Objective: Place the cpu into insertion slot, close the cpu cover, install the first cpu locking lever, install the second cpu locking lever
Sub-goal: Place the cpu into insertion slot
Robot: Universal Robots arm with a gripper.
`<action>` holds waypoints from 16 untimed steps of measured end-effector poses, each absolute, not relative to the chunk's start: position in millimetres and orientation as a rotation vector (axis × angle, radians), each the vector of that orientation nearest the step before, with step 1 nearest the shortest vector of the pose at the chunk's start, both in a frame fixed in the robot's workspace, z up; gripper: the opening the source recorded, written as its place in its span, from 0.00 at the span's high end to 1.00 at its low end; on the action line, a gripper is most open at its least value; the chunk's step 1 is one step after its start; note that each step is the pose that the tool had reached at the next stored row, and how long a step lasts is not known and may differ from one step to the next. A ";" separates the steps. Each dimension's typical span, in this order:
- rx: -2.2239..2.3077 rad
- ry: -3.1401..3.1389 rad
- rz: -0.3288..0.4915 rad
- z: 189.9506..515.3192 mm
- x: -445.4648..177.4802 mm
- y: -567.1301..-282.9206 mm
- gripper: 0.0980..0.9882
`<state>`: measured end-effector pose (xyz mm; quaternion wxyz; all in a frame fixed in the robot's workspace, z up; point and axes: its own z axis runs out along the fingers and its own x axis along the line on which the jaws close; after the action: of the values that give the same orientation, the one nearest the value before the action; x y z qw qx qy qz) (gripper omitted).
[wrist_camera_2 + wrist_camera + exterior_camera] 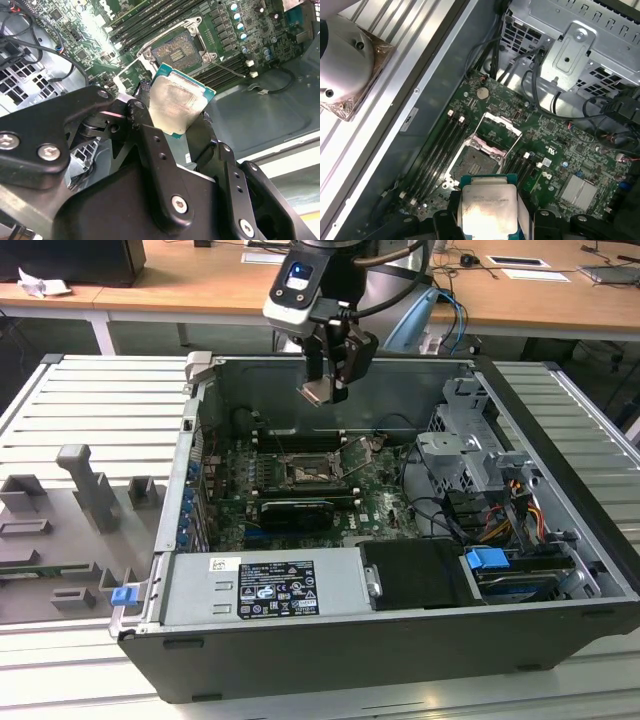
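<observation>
PC case (350, 665), PSU (265, 590), RAM slots (435, 152)

Robotics lab: open computer case (350, 655) on slatted bench (90, 400), desks (200, 285) behind.

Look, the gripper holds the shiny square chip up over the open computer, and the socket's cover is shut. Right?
Not quite. The cpu cover isn't shut: the first wrist view shows it flipped open beside the bare insertion slot. The rest holds: the gripper grips the cpu above the open computer.
</observation>
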<state>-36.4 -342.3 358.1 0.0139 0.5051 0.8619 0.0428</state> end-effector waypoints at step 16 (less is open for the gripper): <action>1.765 2.554 0.129 356.2 -36.4 -342.1 0.52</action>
<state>-36.4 -342.1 356.2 0.0171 0.5678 0.8219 0.0416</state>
